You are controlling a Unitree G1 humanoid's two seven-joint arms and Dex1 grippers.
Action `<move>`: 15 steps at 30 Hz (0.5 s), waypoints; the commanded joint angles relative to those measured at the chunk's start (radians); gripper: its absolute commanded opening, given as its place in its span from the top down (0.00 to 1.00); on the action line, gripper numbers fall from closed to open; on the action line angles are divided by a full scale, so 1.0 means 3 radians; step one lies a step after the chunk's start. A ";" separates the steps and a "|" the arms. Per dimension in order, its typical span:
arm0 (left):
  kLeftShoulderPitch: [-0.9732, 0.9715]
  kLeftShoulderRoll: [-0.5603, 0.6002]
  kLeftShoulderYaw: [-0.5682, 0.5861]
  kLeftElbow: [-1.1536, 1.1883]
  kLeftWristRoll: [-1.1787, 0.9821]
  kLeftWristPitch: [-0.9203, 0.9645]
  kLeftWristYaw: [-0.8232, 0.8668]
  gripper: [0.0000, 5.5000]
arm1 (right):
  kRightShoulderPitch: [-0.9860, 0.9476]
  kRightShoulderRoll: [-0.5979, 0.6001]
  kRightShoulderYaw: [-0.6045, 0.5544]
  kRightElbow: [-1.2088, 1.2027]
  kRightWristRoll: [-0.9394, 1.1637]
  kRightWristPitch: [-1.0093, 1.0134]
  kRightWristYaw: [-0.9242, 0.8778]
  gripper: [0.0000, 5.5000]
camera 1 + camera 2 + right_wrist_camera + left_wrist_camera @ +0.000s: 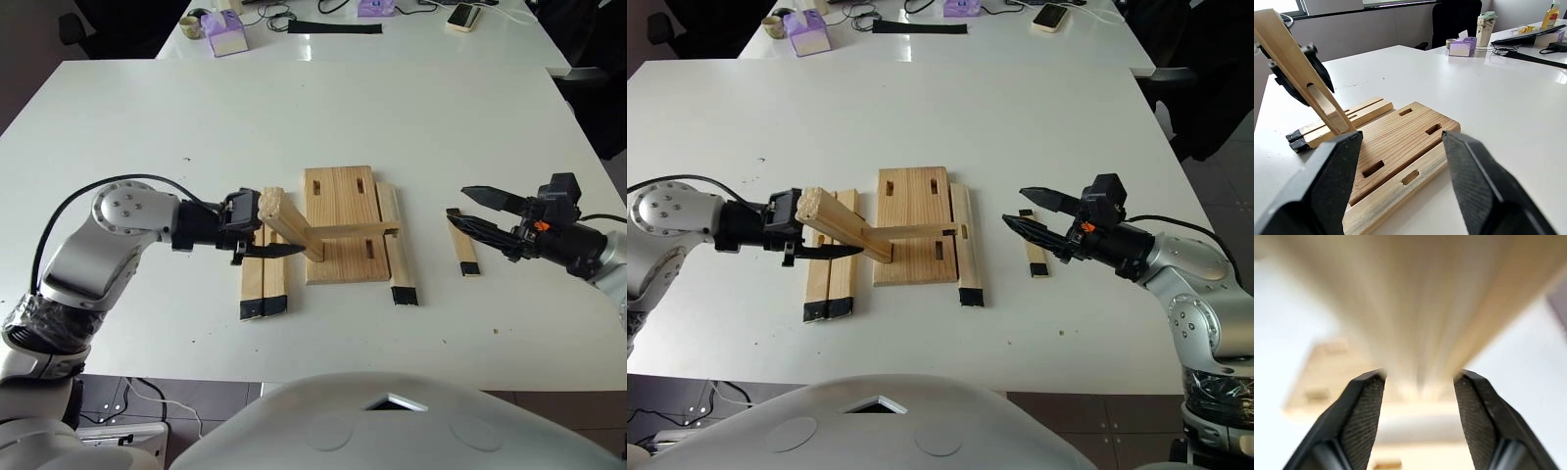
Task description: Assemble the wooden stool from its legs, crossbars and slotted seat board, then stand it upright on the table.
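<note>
Stool leg [290, 227] with crossbar [358, 231] tilted over slotted seat board [341, 201]
Left gripper [276, 241] opens at the leg's upper end; right gripper [457, 204] hovers wide open, holding nothing; board lies flat on the table [294, 108].

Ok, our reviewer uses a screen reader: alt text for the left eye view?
The left gripper is open beside a wooden leg tilted over the slotted seat board on a table. The right gripper is open near a short wooden piece.

Office: white table [294, 108], swivel chair [1454, 19], tissue box [227, 35], cables [277, 14].
</note>
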 commanded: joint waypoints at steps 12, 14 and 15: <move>0.1268 0.0128 0.1279 -0.0935 -0.0501 0.1327 0.0672 0.32 | 0.0760 0.0171 -0.0357 -0.0465 -0.0007 -0.0086 -0.0173 0.46; 0.1344 0.0077 0.1415 -0.1143 -0.0705 0.1847 0.0953 0.32 | 0.1017 0.0269 -0.0487 -0.0607 0.0000 -0.0124 -0.0231 0.46; 0.1334 0.0025 0.1462 -0.1219 -0.0809 0.2067 0.1093 0.32 | 0.1095 0.0308 -0.0519 -0.0656 -0.0001 -0.0136 -0.0261 0.46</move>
